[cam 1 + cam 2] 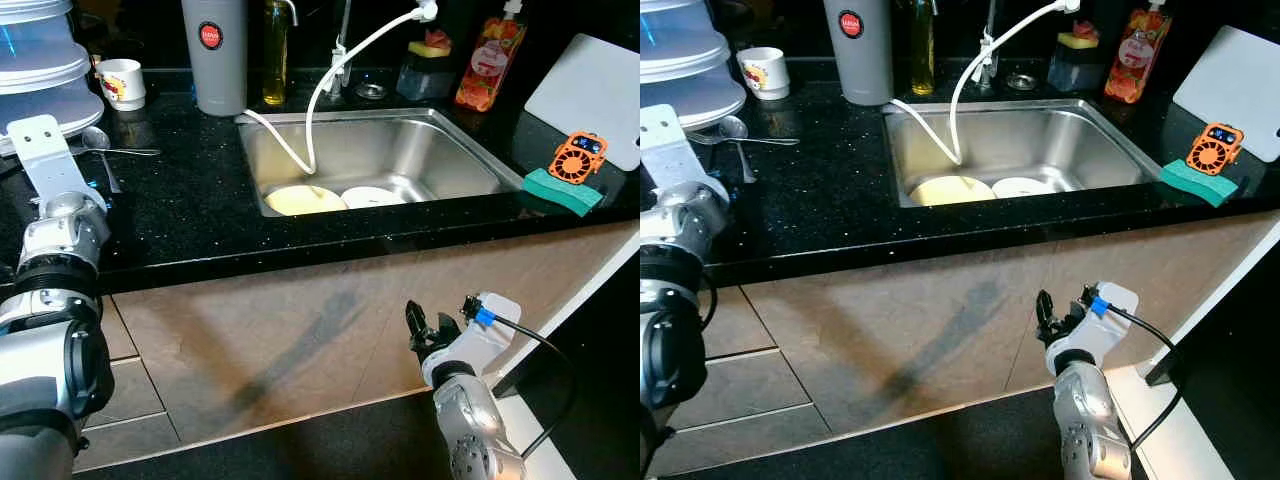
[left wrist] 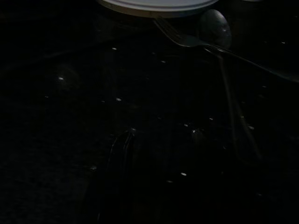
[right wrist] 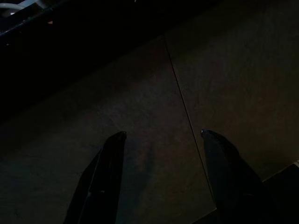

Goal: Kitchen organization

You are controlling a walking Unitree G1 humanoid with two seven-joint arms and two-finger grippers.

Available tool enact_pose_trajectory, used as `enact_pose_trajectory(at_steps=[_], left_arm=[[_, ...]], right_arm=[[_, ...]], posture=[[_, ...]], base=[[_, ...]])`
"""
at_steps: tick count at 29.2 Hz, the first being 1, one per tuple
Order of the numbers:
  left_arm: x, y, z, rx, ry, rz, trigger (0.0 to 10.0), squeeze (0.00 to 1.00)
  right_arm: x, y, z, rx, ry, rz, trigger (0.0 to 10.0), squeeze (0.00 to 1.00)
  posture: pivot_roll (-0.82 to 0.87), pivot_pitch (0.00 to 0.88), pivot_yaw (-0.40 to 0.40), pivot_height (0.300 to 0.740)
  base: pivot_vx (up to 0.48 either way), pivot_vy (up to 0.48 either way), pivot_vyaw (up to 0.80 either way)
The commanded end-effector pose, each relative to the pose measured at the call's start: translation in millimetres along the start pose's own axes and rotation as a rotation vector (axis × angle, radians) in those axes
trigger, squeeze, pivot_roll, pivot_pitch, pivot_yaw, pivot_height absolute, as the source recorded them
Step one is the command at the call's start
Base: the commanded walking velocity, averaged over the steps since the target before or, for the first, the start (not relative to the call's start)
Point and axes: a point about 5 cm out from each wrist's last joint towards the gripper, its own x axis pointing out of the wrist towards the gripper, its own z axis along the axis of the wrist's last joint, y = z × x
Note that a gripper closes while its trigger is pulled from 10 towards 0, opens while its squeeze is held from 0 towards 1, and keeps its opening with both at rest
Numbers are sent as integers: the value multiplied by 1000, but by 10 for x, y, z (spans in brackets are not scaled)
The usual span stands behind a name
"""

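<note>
My left tool (image 2: 159, 140), its gap unreadable, hovered beside the spoon (image 1: 97, 141): thin, slippery steel, best pinched mid-handle; right tool (image 3: 163, 135) hung wide.

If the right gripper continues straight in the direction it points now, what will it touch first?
Most likely the beige cabinet front under the black counter. The right gripper is open, holds nothing, and faces this panel near a vertical seam between two doors. How far away the panel is, I cannot tell.

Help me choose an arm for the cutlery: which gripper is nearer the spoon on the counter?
Left. The left gripper is over the counter right by the spoon; the right gripper hangs low before the cabinet.
</note>
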Motion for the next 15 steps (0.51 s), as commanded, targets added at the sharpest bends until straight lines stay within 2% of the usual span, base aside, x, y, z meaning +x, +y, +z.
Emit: enact_pose_trajectory(at_steps=[1, 7, 9, 10, 11, 12, 13, 15], left_arm=[[21, 85, -79, 34, 45, 6, 10000, 0], [24, 106, -248, 60, 121, -57, 10000, 0], [22, 110, -312, 53, 145, -64, 8471, 0], [20, 111, -358, 42, 164, -63, 7098, 0], [17, 114, -396, 41, 177, -62, 4157, 0], [16, 115, -419, 42, 185, -62, 4157, 0], [14, 124, -448, 34, 197, -53, 0, 0], [12, 126, -475, 19, 210, -45, 0, 0]], right_arm=[[-19, -26, -18, 4, 6, -12, 10000, 0], [-17, -26, -14, 5, 7, -10, 10000, 0], [-15, -15, -16, 4, 7, -5, 10000, 0], [-15, -13, -17, 4, 8, -4, 10000, 0], [-15, -11, -19, 5, 8, -4, 10000, 0], [-15, -11, -21, 6, 8, -5, 10000, 0], [-16, -8, -21, 7, 8, -5, 10000, 0], [-21, -7, -20, 7, 7, -6, 10000, 0]], posture=[[-20, 16, -35, 740], [-13, 18, -37, 740], [-10, 20, -39, 740], [-10, 20, -39, 740], [-10, 22, -38, 740], [-10, 22, -38, 740], [-12, 22, -37, 740], [-11, 22, -36, 740]], base=[[0, 0, 0], [0, 0, 0], [0, 0, 0], [0, 0, 0], [0, 0, 0], [0, 0, 0], [0, 0, 0], [0, 0, 0]])
